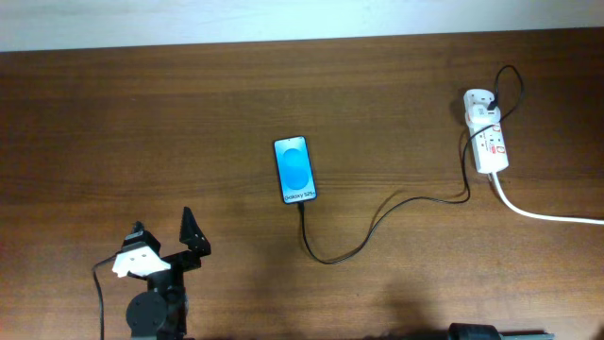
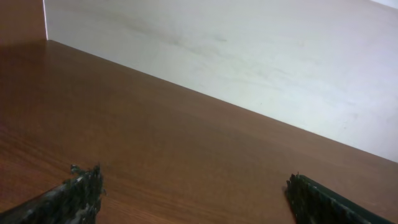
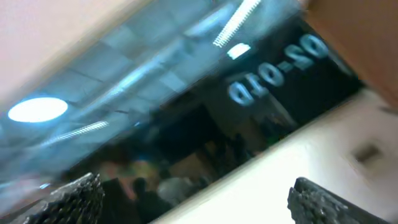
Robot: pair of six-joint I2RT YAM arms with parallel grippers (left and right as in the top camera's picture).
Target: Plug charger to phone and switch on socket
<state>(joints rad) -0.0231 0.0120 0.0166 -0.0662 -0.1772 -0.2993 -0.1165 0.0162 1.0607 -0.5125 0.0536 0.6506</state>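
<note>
Black charger (image 1: pixel 377 223) touches the phone's (image 1: pixel 294 170) near end. Well right of the phone lies the socket (image 1: pixel 488 134), lengthwise front-to-back, nearer the right claw (image 3: pixel 196 193), open like the left claw (image 2: pixel 193 190).

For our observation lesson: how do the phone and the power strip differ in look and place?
The phone is black-edged with a bright blue screen; the power strip is white with red marks. The phone lies near the middle; the power strip sits far right. Both lie flat, a thin black cable running between them.
</note>
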